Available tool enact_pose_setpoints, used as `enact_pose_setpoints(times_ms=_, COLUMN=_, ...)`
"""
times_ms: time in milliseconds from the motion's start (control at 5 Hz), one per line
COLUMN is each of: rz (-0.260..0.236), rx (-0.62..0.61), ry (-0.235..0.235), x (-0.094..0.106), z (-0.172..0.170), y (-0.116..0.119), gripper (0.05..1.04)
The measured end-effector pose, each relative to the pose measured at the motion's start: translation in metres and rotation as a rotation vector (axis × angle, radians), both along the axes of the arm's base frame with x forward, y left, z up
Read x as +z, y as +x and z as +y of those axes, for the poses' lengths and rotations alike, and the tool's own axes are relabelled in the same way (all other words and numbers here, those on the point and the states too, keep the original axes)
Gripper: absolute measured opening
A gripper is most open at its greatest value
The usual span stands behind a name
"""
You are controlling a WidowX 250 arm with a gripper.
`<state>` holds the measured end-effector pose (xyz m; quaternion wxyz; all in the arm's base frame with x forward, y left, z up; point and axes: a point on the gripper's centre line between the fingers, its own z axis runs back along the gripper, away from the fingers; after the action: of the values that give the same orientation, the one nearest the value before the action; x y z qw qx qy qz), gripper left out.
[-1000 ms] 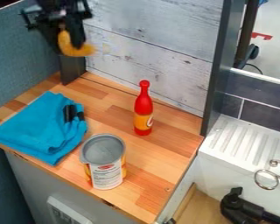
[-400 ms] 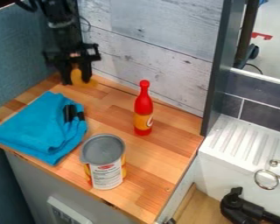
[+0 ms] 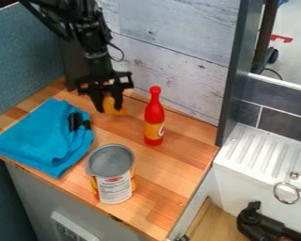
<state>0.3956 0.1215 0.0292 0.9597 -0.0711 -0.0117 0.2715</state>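
The gripper [image 3: 109, 104] hangs low over the back of the wooden counter, shut on a curved yellow-orange object [image 3: 113, 107] whose lower end is close to the surface; whether it touches the wood I cannot tell. To its right stands a red bottle [image 3: 154, 115] with a yellow label, upright. A folded blue cloth [image 3: 43, 136] with black marks lies at the left. Nearer the front edge, an open-topped or grey-lidded can [image 3: 111, 174] stands upright.
A whitewashed plank wall [image 3: 172, 61] rises behind the counter [image 3: 169, 164], with a dark post [image 3: 236, 70] at its right end. Beyond are a white ribbed sink ledge [image 3: 263, 150] and metal rings [image 3: 286, 193]. A blue-grey partition [image 3: 21, 66] borders the left.
The gripper has come down and moved to the right, carrying the yellow-orange object from high at the upper left to just above the counter's back. The bottle, cloth and can have stayed put.
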Motion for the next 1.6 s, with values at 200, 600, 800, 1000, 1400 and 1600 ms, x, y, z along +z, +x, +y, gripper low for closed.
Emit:
enact_pose_setpoints(times_ms=200, rz=-0.005, rx=0.02, ry=-0.034, x=-0.009, z=-0.003, y=0.008, gripper=0.484)
enact_pose_setpoints(times_ms=600, rz=-0.007, rx=0.04, ry=-0.036, x=-0.009, z=0.002, y=0.014, gripper=0.599)
enact_pose_setpoints(times_ms=800, rz=-0.015, rx=0.085, ry=-0.073, x=-0.002, z=0.014, y=0.013, gripper=0.864)
enact_pose_setpoints(times_ms=1000, rz=0.014, rx=0.098, ry=-0.113, x=-0.004, z=0.021, y=0.008, gripper=1.011)
enact_pose_setpoints(times_ms=1400, rz=0.027, rx=0.04, ry=-0.115, x=0.01, z=0.02, y=0.007, gripper=1.003)
enact_pose_setpoints(times_ms=1600, rz=0.002, rx=-0.083, ry=-0.075, x=0.054, z=0.011, y=-0.003, gripper=1.003)
